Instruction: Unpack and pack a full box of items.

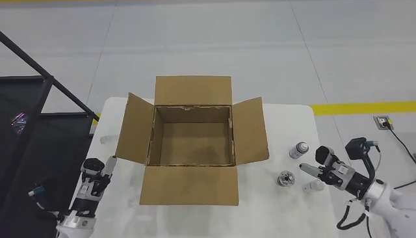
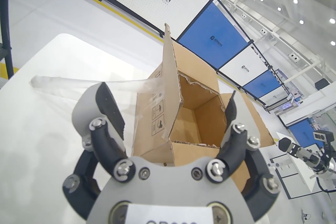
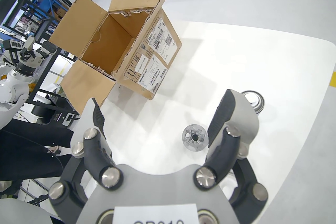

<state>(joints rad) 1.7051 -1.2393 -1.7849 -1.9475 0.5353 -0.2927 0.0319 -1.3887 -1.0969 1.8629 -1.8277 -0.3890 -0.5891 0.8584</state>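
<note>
- Top view: box open in the middle of the table, all four flaps spread, cardboard floor showing.
- Near the right edge, well apart from the box: can upright, with metal disc and small white bottle closer to the front edge.
- Right gripper raised well above those three, between can and bottle; not touching any.
- Left gripper at the left edge, just beside the box's left flap.
- Left wrist view: left gripper spread wide with nothing held, facing the box at its corner.
- Clear plastic strip lying on the table, one end at the box's side.
- Right wrist view: right gripper spread wide with nothing held, above bare table.
- Disc just beside the inner face of one finger, can partly hidden behind that same finger.
- Box farther off, labels on its side wall.
</note>
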